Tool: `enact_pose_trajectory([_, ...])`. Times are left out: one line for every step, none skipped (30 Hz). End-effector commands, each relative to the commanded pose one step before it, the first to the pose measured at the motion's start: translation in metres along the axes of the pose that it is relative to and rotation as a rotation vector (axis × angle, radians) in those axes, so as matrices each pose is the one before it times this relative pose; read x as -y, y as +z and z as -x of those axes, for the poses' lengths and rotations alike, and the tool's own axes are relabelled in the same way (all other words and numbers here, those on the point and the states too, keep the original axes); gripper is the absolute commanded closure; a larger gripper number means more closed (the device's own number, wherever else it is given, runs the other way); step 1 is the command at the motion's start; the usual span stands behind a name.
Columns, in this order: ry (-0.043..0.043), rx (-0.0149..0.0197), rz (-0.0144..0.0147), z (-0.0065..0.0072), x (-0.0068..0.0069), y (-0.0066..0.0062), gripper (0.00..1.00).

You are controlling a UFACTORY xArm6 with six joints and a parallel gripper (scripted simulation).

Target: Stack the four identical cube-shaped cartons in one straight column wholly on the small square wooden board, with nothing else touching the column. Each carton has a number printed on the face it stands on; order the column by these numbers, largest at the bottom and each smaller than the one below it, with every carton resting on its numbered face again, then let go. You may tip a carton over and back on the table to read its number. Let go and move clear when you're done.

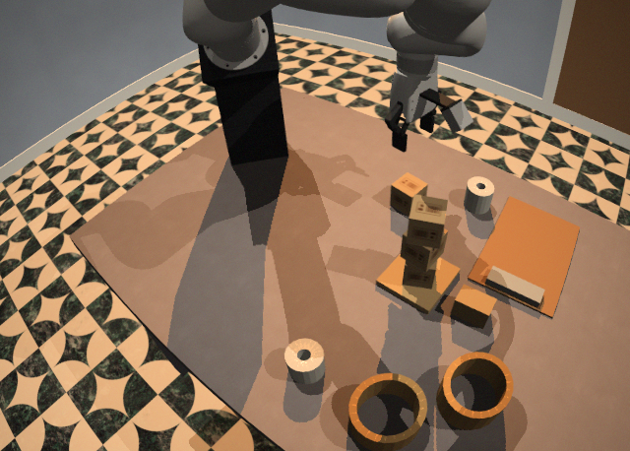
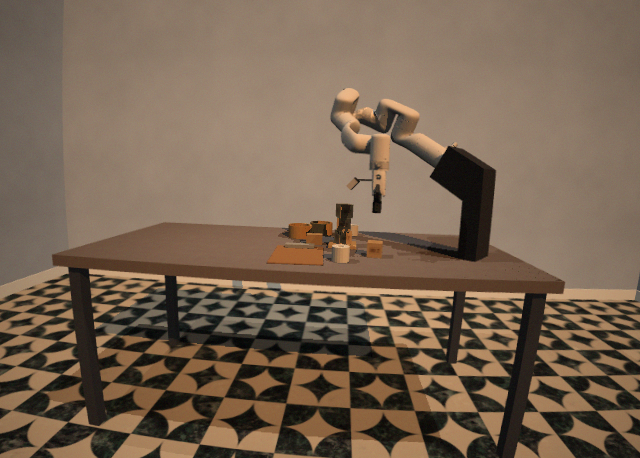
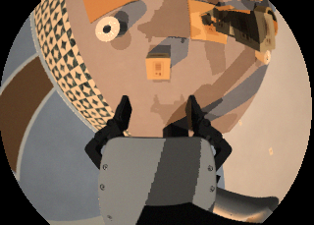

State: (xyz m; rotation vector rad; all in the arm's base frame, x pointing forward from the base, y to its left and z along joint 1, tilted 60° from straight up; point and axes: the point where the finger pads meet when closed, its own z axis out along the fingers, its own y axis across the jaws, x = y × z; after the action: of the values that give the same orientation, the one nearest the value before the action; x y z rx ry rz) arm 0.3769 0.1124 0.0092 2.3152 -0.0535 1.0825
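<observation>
Tan, cardboard-like and probably light yet stiff, the loose carton (image 1: 409, 185) (image 2: 374, 249) (image 3: 158, 68) beside the board (image 1: 392, 282) (image 2: 353, 246) (image 3: 196, 32) wants a gentle mid-height pinch on opposite sides; the gripper (image 1: 412, 133) (image 2: 376, 207) (image 3: 158, 101) hangs wide, empty.

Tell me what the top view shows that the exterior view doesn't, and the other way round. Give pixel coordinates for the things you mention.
Only the top view: the brown panel (image 1: 598, 54) (image 3: 24, 92) past the floor's edge, and the print on the upper face of the loose carton (image 1: 409, 184) (image 2: 374, 249) (image 3: 158, 68).

Only the exterior view: the table legs (image 2: 88, 350).

Both: the loose carton itself, the carton column (image 1: 427, 227) (image 2: 344, 211) (image 3: 250, 28), the orange mat (image 1: 534, 242) (image 2: 297, 255) (image 3: 128, 0), and the hand (image 1: 412, 132) (image 2: 376, 207) (image 3: 158, 101) raised above the table.
</observation>
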Motion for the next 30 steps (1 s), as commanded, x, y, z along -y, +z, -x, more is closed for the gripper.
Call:
enact_pose_trajectory([0.00013, -0.00045, -0.00192, -0.00008, 0.00058, 0.00759, 0.00])
enact_pose_trajectory([-0.00003, 0.00014, -0.00008, 0.00009, -0.00004, 0.00161, 0.00])
enact_pose_trajectory([-0.00003, 0.00015, -0.00008, 0.00010, -0.00005, 0.00162, 0.00])
enact_pose_trajectory([-0.00004, 0.00017, -0.00009, 0.00011, -0.00005, 0.00163, 0.00])
enact_pose_trajectory([-0.00004, 0.00019, -0.00010, 0.00012, -0.00006, 0.00163, 0.00])
enact_pose_trajectory([-0.00004, 0.00020, -0.00011, 0.00013, -0.00006, 0.00164, 0.00])
enact_pose_trajectory([0.00002, -0.00012, 0.00007, -0.00010, 0.00007, 0.00160, 0.00])
enact_pose_trajectory([0.00002, -0.00012, 0.00007, -0.00010, 0.00006, 0.00161, 0.00])
enact_pose_trajectory([0.00002, -0.00011, 0.00007, -0.00009, 0.00006, 0.00161, 0.00])
enact_pose_trajectory([0.00002, -0.00010, 0.00006, -0.00009, 0.00005, 0.00162, 0.00])
enact_pose_trajectory([0.00000, 0.00000, 0.00000, 0.00000, 0.00000, 0.00000, 0.00])
enact_pose_trajectory([0.00000, 0.00000, 0.00000, 0.00000, 0.00000, 0.00000, 0.00])
enact_pose_trajectory([0.00001, -0.00009, 0.00005, -0.00008, 0.00005, 0.00163, 0.00])
enact_pose_trajectory([0.00001, -0.00008, 0.00005, -0.00007, 0.00004, 0.00163, 0.00])
enact_pose_trajectory([0.00001, -0.00007, 0.00004, -0.00006, 0.00004, 0.00164, 0.00])
enact_pose_trajectory([0.00001, -0.00006, 0.00004, -0.00005, 0.00003, 0.00164, 0.00])
enact_pose_trajectory([0.00001, -0.00005, 0.00003, -0.00004, 0.00003, 0.00165, 0.00])
enact_pose_trajectory([0.00000, -0.00004, 0.00002, -0.00003, 0.00002, 0.00165, 0.00])
enact_pose_trajectory([0.00000, -0.00003, 0.00002, -0.00002, 0.00002, 0.00166, 0.00])
enact_pose_trajectory([0.00000, -0.00002, 0.00001, -0.00001, 0.00001, 0.00166, 0.00])
enact_pose_trajectory([0.00000, -0.00001, 0.00000, 0.00000, 0.00000, 0.00166, 0.00])
enact_pose_trajectory([0.00000, 0.00000, 0.00000, 0.00001, 0.00000, 0.00167, 0.00])
enact_pose_trajectory([0.00000, 0.00001, -0.00001, 0.00001, -0.00001, 0.00167, 0.00])
enact_pose_trajectory([-0.00001, 0.00002, -0.00002, 0.00002, -0.00001, 0.00167, 0.00])
enact_pose_trajectory([-0.00001, 0.00003, -0.00002, 0.00003, -0.00002, 0.00167, 0.00])
enact_pose_trajectory([-0.00001, 0.00005, -0.00003, 0.00004, -0.00002, 0.00167, 0.00])
enact_pose_trajectory([-0.00001, 0.00006, -0.00003, 0.00005, -0.00003, 0.00167, 0.00])
enact_pose_trajectory([0.00000, 0.00000, 0.00000, 0.00000, 0.00000, 0.00000, 0.00])
enact_pose_trajectory([0.00000, 0.00000, 0.00000, 0.00000, 0.00000, 0.00000, 0.00])
enact_pose_trajectory([-0.00001, 0.00007, -0.00004, 0.00006, -0.00003, 0.00167, 0.00])
